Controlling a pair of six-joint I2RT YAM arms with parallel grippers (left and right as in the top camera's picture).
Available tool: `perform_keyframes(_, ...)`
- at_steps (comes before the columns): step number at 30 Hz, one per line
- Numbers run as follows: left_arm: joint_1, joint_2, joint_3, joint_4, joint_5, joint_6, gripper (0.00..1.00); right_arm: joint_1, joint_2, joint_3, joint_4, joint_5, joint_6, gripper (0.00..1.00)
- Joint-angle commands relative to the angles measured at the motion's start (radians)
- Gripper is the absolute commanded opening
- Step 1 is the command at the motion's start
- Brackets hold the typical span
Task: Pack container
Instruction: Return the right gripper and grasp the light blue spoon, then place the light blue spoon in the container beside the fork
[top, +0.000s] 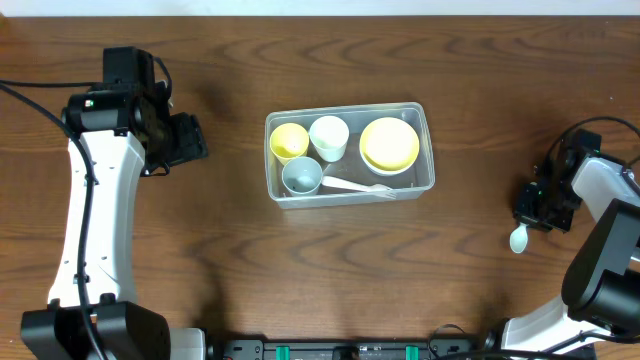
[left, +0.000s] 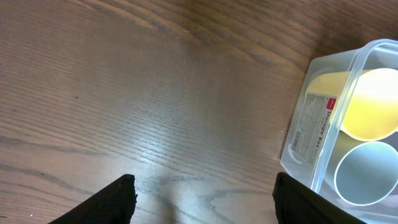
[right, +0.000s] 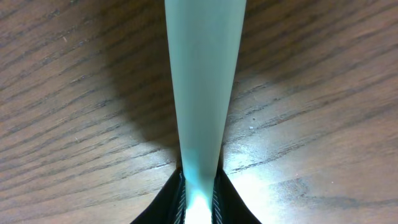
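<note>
Right tool (right: 199, 196) is pinching a pale spoon (right: 202, 87) near the counter's (top: 480, 300) right edge, left tool (left: 205, 208) spread and idle beside the container (top: 345, 110) mid-counter, so I'd guess next up is carrying that spoon over and dropping it in.

Table (top: 320, 270): dark brown wood-grain top that fills nearly all of every view.
Grain: long wavy bands running across the overhead view.
Far edge: pale strip (top: 320, 6) beyond the table; cannot tell what it is.
Light: from above, with soft white glare on the wood in both wrist views.
</note>
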Motion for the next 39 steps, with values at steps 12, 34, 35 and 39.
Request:
perform_keyframes(12,0.004,0.005,-0.003,-0.002,-0.001,-0.001,0.71,0.023,0.021,0.070,-0.043,-0.103,0.000,0.01)
perform_keyframes(34,0.004,0.005,-0.003,-0.002,-0.001,-0.002,0.71,0.753,-0.263,0.501,-0.204,-0.167,-0.809,0.01)
perform_keyframes(35,0.004,0.005,-0.003,-0.002,-0.001,-0.001,0.71,0.780,-0.249,0.498,-0.204,-0.163,-0.829,0.01)
perform_keyframes(39,0.004,0.005,-0.003,-0.003,-0.001,-0.001,0.71,0.838,-0.174,0.496,-0.205,-0.157,-0.835,0.01)
